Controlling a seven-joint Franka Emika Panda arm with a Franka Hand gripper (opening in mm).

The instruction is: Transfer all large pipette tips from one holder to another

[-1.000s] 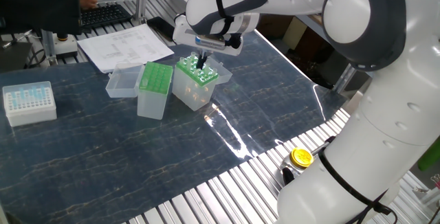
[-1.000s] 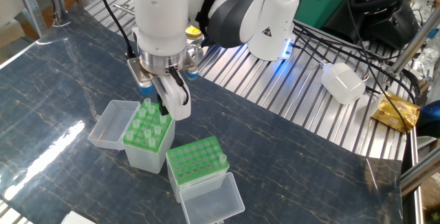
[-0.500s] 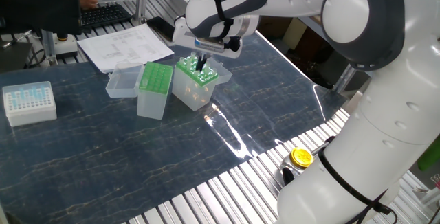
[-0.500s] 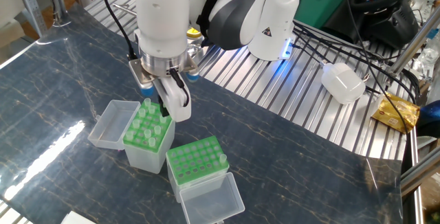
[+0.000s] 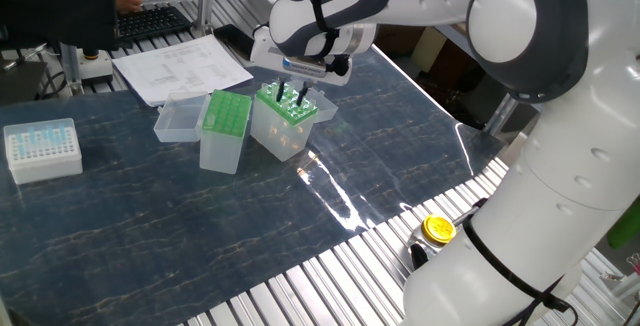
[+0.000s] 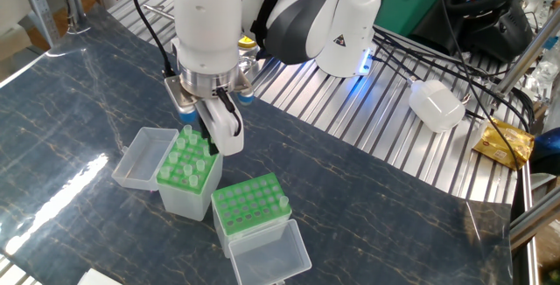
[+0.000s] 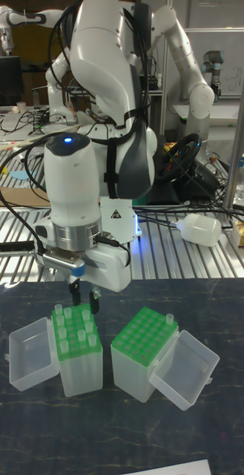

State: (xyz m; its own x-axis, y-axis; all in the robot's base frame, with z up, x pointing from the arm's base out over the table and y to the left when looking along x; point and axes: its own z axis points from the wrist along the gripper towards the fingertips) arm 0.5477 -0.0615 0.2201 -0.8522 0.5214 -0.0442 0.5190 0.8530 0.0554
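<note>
I have the gripper point(image 7: 84, 298) hovering just over the narrower, taller translucent box with the bright green rack top point(image 7: 78, 361) - its two black fingers stand apart and hold nothing. A cluster of long whitish translucent pipette tips point(image 7: 70, 326) stands upright in that rack, right beneath the fingers. Just beside it sits the wider translucent box with the flat green many-holed grid top point(image 7: 142, 349), and one tip point(image 7: 167, 318) pokes up at its corner. Both boxes stand on the dark marbled table point(image 7: 210, 438) - nearer the edge by the robot's base.
</note>
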